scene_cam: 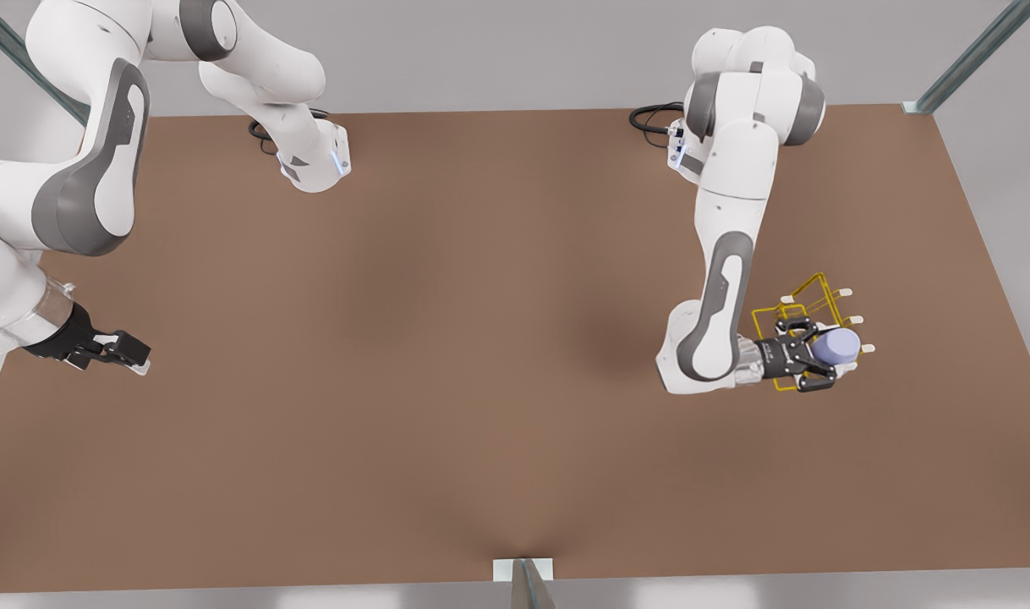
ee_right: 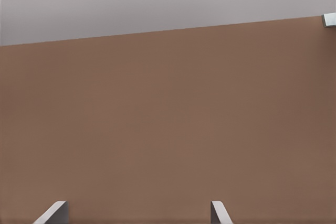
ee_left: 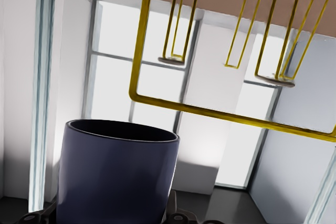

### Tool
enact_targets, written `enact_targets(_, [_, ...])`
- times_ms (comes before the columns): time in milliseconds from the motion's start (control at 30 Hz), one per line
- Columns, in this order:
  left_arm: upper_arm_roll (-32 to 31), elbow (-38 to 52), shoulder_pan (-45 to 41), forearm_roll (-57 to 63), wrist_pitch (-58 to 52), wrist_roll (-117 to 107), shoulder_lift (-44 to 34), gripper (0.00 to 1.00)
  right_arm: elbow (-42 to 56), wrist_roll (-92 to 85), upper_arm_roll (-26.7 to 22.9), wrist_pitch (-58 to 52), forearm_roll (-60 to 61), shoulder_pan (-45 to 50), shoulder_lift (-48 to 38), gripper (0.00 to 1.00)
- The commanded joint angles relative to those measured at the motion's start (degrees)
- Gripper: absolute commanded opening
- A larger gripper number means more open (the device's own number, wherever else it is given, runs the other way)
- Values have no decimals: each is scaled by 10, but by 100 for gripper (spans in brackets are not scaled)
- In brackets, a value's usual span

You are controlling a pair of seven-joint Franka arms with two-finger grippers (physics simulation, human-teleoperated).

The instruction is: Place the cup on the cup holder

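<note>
Two arms stand over the brown table (scene_cam: 447, 355); the left gripper (scene_cam: 822, 359), at the front view's right, is clamped on the cup (scene_cam: 836, 347), one black finger on each side of its pale lavender-blue wall; the cup is held upside down between those fingers, its mouth turned down toward the table, and it hangs right over the cup holder (scene_cam: 807, 317); from the front view I cannot tell whether cup and wire touch; the yellow prongs with their white caps stick out just beyond the fingertips, and in the left wrist view the wire frame (ee_left: 231, 114) runs past the cup's dark rim; the right gripper (scene_cam: 130, 351) waits well apart at the front view's left, above bare table near the edge; its fingertips (ee_right: 52, 212) stand apart, with nothing between them.
</note>
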Motion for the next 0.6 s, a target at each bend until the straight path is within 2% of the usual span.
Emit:
enact_targets(0, [0,-1,1,-3,6,-110,0,67,0,0,0,0,0,0,-1,100])
enact_targets(567, [-2,-32,-5,-21,2,-145,2,69,1,0,0,0,1,0,3,100])
